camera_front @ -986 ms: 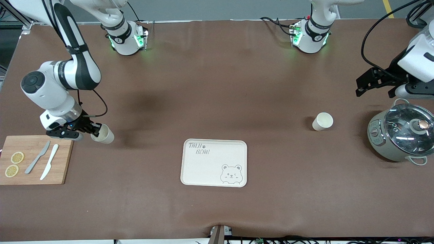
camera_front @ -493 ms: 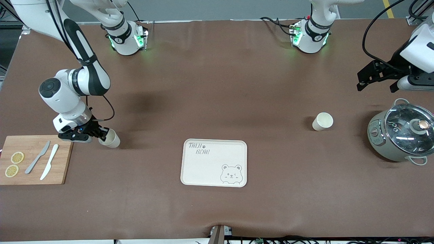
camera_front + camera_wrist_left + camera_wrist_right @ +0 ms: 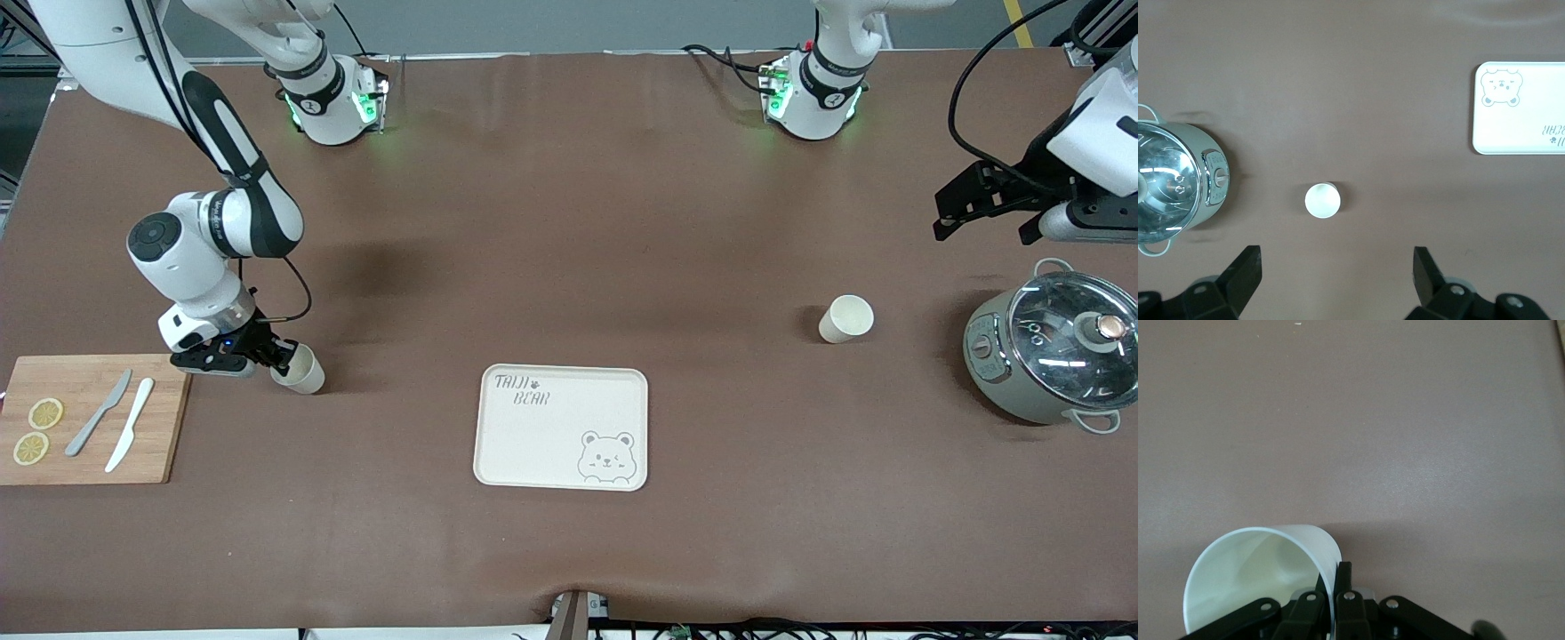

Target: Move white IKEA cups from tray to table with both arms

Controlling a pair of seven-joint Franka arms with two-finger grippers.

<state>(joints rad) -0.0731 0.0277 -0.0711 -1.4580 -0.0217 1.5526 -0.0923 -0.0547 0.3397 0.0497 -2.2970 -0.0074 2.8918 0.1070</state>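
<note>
My right gripper (image 3: 277, 358) is shut on the rim of one white IKEA cup (image 3: 302, 374), holding it tilted just above the table beside the cutting board; in the right wrist view its fingers (image 3: 1341, 577) pinch the cup's wall (image 3: 1251, 577). The second white cup (image 3: 845, 318) stands upright on the table beside the pot, and shows in the left wrist view (image 3: 1322, 200). My left gripper (image 3: 982, 209) is open and empty, up in the air over the table near the pot; its fingertips (image 3: 1245, 267) are wide apart.
The cream bear tray (image 3: 562, 427) lies mid-table, nearer the front camera. A grey-green glass-lidded pot (image 3: 1053, 351) stands at the left arm's end. A wooden cutting board (image 3: 89, 418) with knives and lemon slices lies at the right arm's end.
My right gripper has lowered its cup almost straight down toward the table. The left gripper has shifted only a little. The second cup has not moved.
</note>
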